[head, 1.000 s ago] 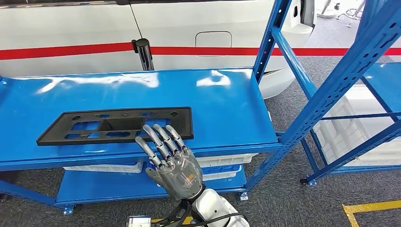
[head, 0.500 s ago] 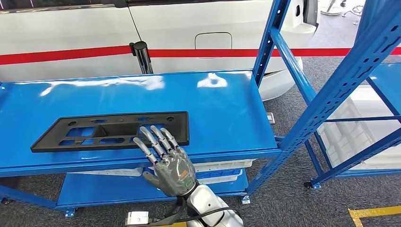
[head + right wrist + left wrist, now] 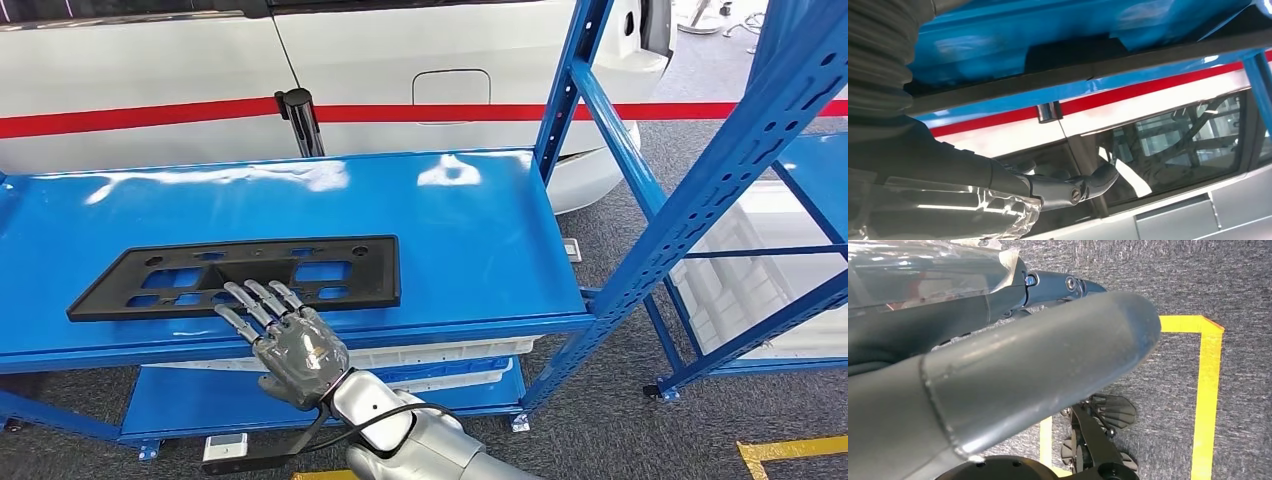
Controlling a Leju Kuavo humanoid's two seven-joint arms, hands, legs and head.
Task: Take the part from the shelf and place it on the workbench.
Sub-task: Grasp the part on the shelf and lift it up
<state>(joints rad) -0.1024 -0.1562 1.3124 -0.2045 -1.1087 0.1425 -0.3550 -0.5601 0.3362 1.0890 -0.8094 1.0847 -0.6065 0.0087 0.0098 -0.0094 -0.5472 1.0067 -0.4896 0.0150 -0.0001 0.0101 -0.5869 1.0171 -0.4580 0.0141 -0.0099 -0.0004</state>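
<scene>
Part (image 3: 240, 277) lies flat on shelf (image 3: 470, 230), right hand (image 3: 285, 335) at its near edge.

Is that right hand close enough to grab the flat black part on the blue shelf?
Probably yes. The right hand is at the shelf's front edge, its spread fingers over the near edge of the black part. Nothing lies between them. It holds nothing yet.

flat black plastic rectangular panel part (image 3: 235, 277) with several rectangular cut-outs and small round holes, lies flat on glossy blue metal shelf top (image 3: 460, 230), left of middle, long side along front edge, close to it.
</scene>
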